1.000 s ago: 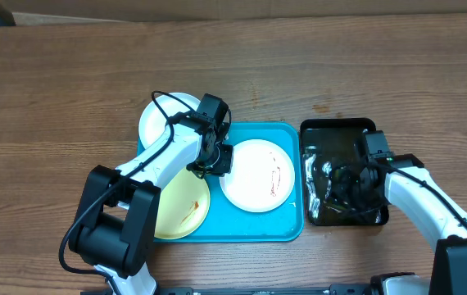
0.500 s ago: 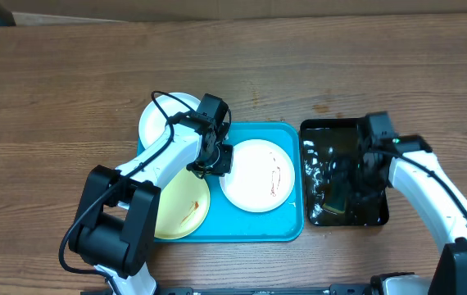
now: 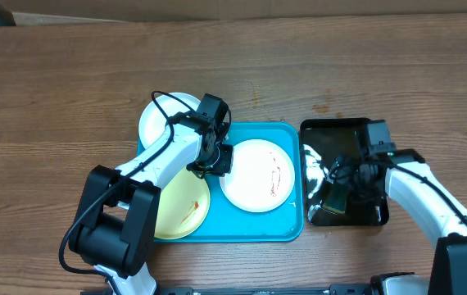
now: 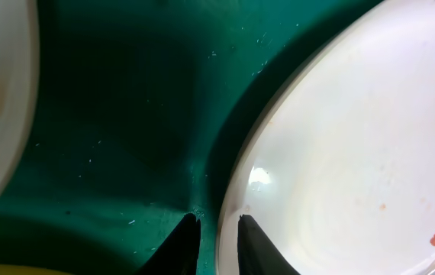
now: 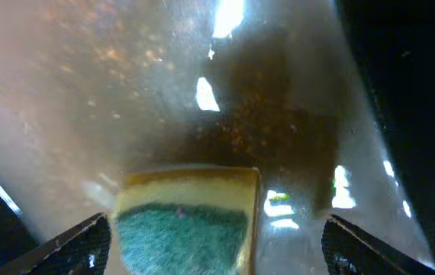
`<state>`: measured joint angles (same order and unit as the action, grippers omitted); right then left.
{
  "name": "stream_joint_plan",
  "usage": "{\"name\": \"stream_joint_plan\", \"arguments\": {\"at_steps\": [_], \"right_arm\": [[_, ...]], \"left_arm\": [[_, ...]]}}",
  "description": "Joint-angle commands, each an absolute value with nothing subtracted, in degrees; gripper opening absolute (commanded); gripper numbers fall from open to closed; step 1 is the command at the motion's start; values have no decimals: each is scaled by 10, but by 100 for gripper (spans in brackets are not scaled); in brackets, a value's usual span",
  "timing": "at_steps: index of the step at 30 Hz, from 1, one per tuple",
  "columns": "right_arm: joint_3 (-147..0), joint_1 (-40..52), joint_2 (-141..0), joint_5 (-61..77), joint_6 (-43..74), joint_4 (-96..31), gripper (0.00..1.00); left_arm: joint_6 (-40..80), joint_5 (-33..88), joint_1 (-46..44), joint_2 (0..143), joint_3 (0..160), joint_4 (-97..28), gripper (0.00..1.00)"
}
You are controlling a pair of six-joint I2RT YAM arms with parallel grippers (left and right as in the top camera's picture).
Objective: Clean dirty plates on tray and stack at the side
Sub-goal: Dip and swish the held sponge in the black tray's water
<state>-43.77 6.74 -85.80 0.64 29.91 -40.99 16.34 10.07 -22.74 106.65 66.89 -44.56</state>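
On the turquoise tray (image 3: 250, 225) lies a white plate (image 3: 256, 174) with red-brown smears. My left gripper (image 3: 215, 161) is at its left rim. In the left wrist view the fingers (image 4: 185, 246) straddle that plate's rim (image 4: 229, 229), shut on it, above the tray floor (image 4: 126, 114). A pale yellow plate (image 3: 180, 205) with a brown smear sits at the tray's front left. A second white plate (image 3: 161, 121) rests at the tray's back left corner. My right gripper (image 3: 350, 182) hangs open over a yellow-and-green sponge (image 5: 183, 221), with a gap at its right side.
A black tray (image 3: 344, 131) with water in it stands right of the turquoise tray, and the sponge lies in it. Bare wooden table (image 3: 70, 90) surrounds both trays.
My right gripper has opened wide and shifted back and forth over the black tray. The left arm and the plates have not moved.
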Motion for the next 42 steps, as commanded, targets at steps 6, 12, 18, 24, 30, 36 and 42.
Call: {"name": "stream_joint_plan", "arguments": {"at_steps": [6,12,18,24,30,36,42], "right_arm": [[-408,67,-858,22,295,-343,9],[-436,67,-858,40,236,-363,10],[-496,67,-856,69,208,-492,75],[-463,67,-857,85,211,-509,100],[-401,67,-857,121,212,-447,100],[-394,67,-857,145,205,-431,22],[-474,62,-856,113,205,-500,4]], "left_arm": [[167,101,-225,1075,677,-446,20],[167,101,-225,1075,677,-446,20],[167,101,-225,1075,677,-445,25],[167,101,-225,1075,677,-446,25],[167,101,-225,1075,677,-445,25],[167,101,-225,1075,677,-445,21],[167,101,-225,1075,677,-443,35]]}}
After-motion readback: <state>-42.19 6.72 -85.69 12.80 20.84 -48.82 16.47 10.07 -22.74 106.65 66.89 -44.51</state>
